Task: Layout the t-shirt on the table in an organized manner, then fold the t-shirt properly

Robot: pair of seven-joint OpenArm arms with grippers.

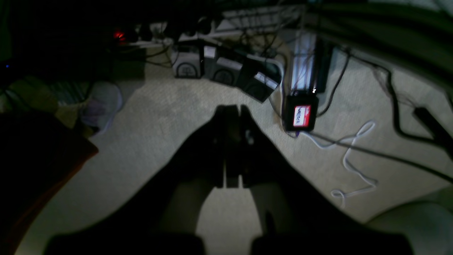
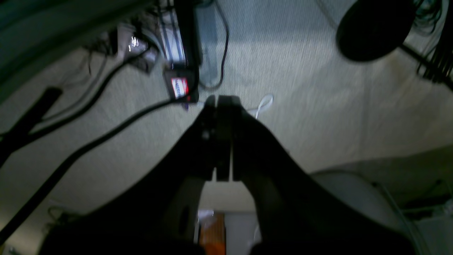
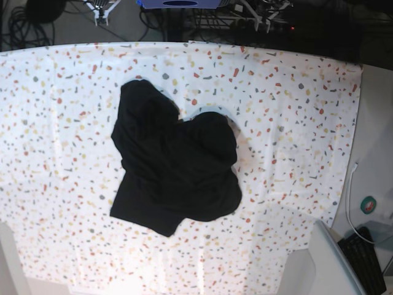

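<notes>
A large flat table (image 3: 295, 110), covered by a white cloth speckled with small red, orange, yellow and grey flecks, fills the base view; a dark strip of cables and equipment runs behind its far edge, and a black keyboard (image 3: 368, 261) lies beyond the lower right corner. Near the table's middle lies the plain black short-sleeved fabric t-shirt (image 3: 175, 160), crumpled into an irregular lump with folds overlapping and neither sleeves nor collar clearly distinguishable. Only the tips of both grippers appear at the top edge of the base view. Both wrist views look onto pale carpet strewn with black cables, a looped white cable (image 1: 354, 166) and a small black box with a red-and-white label (image 1: 301, 116). The left gripper (image 1: 233, 109) and the right gripper (image 2: 219, 101) each show dark fingers pressed together, holding nothing, well away from the garment. Judged from this layout, the task has not begun and the shirt must first be spread flat. The chief risks: a pinch taken on the bunched heap may catch several layers at once, so that lifting drags the whole lump instead of opening it; the speckled cloth may be gripped along with the shirt and pulled askew; and the closed fingers must open before descent or they will merely push the fabric.
</notes>
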